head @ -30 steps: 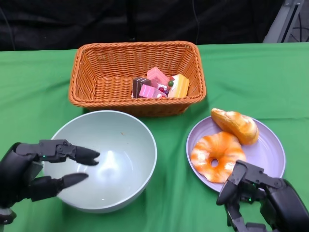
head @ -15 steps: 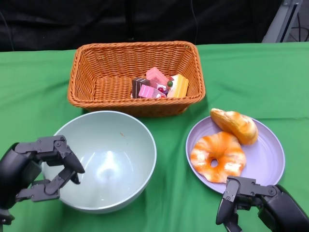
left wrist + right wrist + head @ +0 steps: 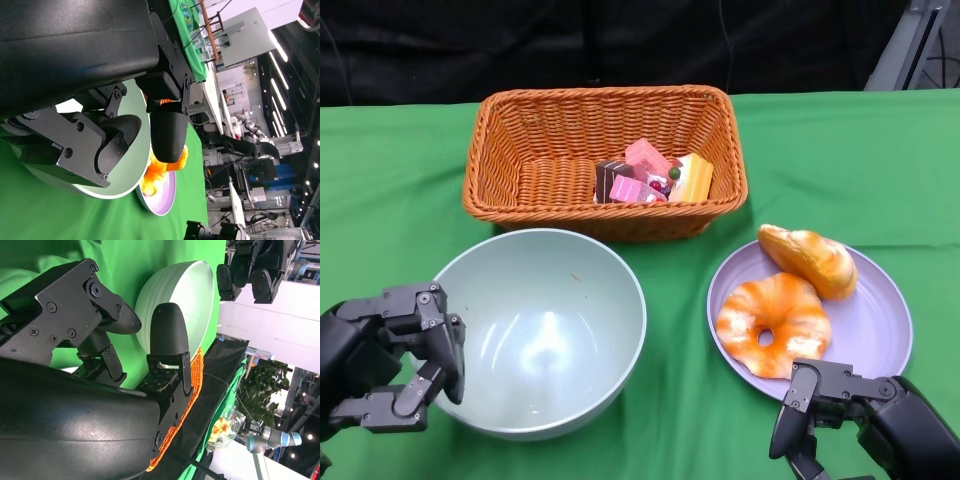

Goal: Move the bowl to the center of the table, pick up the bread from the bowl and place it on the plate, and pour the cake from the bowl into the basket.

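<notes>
Item, final stage: we judge bowl (image 3: 542, 330) emptied, cakes (image 3: 650, 175) in basket (image 3: 603, 160), bread (image 3: 790, 295) plated; left hand (image 3: 390, 360) and right hand (image 3: 855, 415) curled, empty; next, withdrawal.

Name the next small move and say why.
Probably draw both hands back to rest. The bowl looks empty, both breads lie on the plate, the cakes sit in the basket, and neither robot hand, left or right, holds anything.

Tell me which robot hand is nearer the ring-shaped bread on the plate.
Right. The right robot hand sits just below the ring-shaped bread at the plate edge; the left robot hand is at the bowl's left side.
</notes>
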Available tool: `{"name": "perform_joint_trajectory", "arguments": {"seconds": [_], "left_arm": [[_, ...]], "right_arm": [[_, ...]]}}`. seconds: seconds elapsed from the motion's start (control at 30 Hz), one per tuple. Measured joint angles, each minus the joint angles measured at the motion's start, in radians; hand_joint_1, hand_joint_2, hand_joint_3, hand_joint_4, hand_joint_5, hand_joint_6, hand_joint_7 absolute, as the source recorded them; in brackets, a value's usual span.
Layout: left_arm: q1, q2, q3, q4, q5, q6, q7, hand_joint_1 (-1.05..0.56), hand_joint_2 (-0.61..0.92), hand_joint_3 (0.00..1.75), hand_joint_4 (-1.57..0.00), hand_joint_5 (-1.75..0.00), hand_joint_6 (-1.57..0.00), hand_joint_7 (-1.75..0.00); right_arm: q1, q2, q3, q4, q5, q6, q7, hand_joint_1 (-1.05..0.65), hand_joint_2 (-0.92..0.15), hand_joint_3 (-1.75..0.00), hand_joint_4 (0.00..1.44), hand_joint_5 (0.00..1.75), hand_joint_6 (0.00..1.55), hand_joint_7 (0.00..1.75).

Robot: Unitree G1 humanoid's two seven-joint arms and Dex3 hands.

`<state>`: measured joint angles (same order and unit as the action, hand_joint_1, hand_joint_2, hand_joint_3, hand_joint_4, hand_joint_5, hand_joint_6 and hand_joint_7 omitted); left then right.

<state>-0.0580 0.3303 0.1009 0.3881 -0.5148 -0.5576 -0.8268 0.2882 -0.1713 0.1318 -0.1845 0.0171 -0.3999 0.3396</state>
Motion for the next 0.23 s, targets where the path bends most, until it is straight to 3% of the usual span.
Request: {"name": "perform_joint_trajectory", "arguments": {"seconds": [0.23], "left_arm": [[0.0,-0.018,0.017,-0.001,0.015,0.011,-0.003,0.07,0.53,1.3,-0.76,-1.75,-0.7,-1.56]], "right_arm": [[0.001,0.0,0.003,-0.008,-0.001,0.008,0.006,-0.04,-0.46,-1.17,0.81,1.74,0.73,1.44]]}}
